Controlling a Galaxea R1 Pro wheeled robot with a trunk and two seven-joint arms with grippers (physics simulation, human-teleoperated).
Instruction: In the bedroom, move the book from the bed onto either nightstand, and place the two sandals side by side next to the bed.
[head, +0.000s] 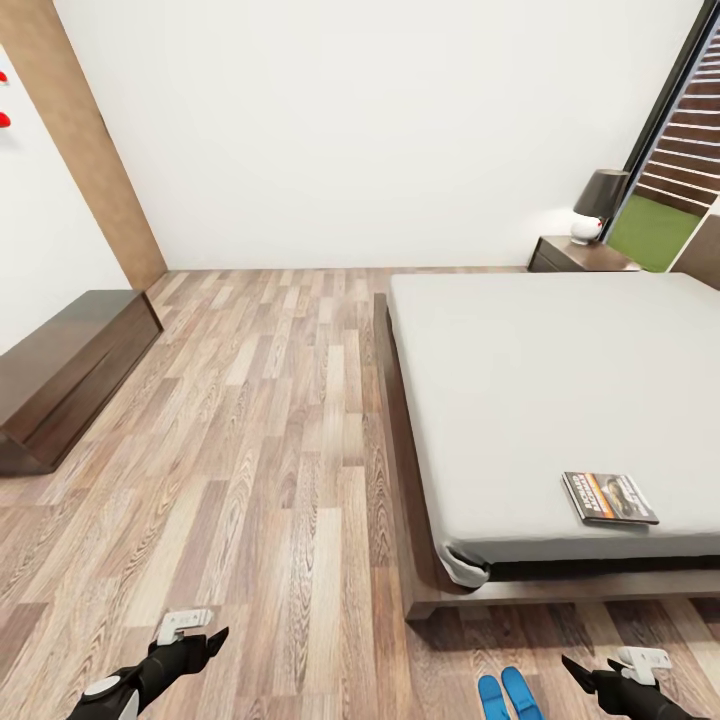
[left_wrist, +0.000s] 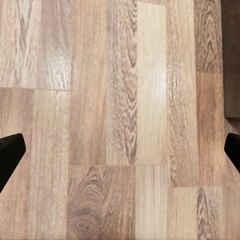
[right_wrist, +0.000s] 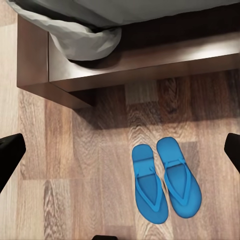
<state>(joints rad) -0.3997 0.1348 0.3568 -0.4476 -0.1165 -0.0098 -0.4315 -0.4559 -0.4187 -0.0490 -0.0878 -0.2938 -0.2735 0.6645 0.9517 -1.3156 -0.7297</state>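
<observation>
Still, book (head: 609, 498) near bed (head: 520, 370) edge; both claws (left_wrist: 120, 150) (right_wrist: 120, 150) apart over floor (head: 260, 450).

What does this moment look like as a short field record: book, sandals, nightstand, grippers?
book: thin dark paperback lying flat on the pale grey mattress of the bed, near its side edge
sandals: two bright blue flat sandals side by side on the wood-plank floor, beside the bed frame
nightstand: dark wooden cabinet carrying a lamp
left gripper: open, empty
right gripper: open, empty
</observation>
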